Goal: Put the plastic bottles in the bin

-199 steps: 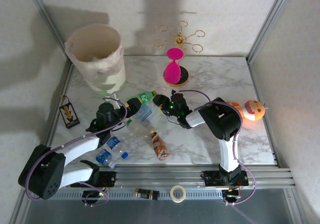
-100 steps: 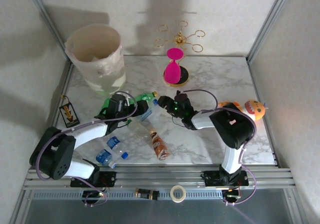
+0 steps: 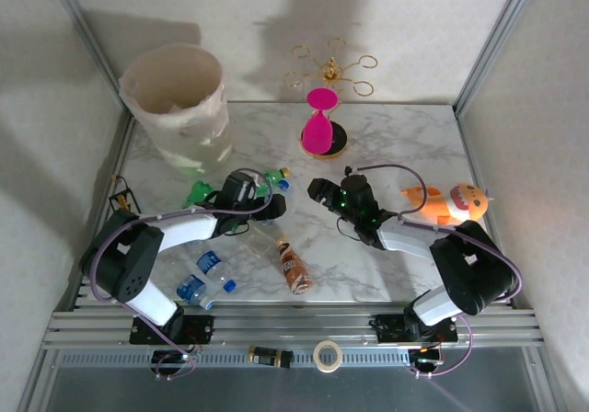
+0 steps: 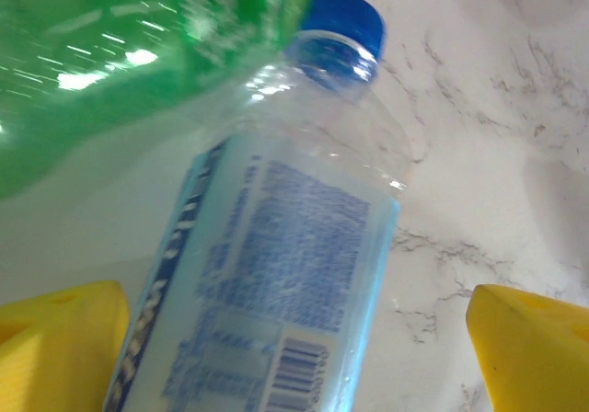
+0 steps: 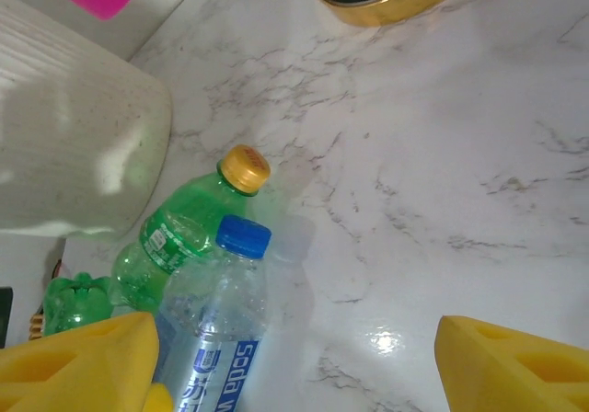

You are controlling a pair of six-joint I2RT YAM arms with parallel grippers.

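Observation:
A clear bottle (image 4: 276,246) with a blue cap and blue label lies on the marble between my left gripper's (image 4: 294,348) wide-open yellow fingers (image 4: 529,348), which stand apart from it on the right side. A green bottle (image 4: 110,72) with a yellow cap (image 5: 245,167) lies against it. My right gripper (image 5: 294,366) is open; the same clear bottle (image 5: 216,320) lies by its left finger (image 5: 83,361). From above, the left gripper (image 3: 267,203) and right gripper (image 3: 316,189) face each other across these bottles. The bin (image 3: 175,99) stands at the back left.
Another green bottle (image 3: 198,193), a clear one (image 3: 253,239), a brown one (image 3: 294,268) and two blue-labelled ones (image 3: 204,279) lie near the front left. A pink hourglass object (image 3: 320,127) stands at the back centre. An orange plush toy (image 3: 451,200) lies on the right.
My right gripper has opened and drawn back to the right, away from the bottles. My left arm has reached rightward until its open fingers straddle the clear blue-capped bottle.

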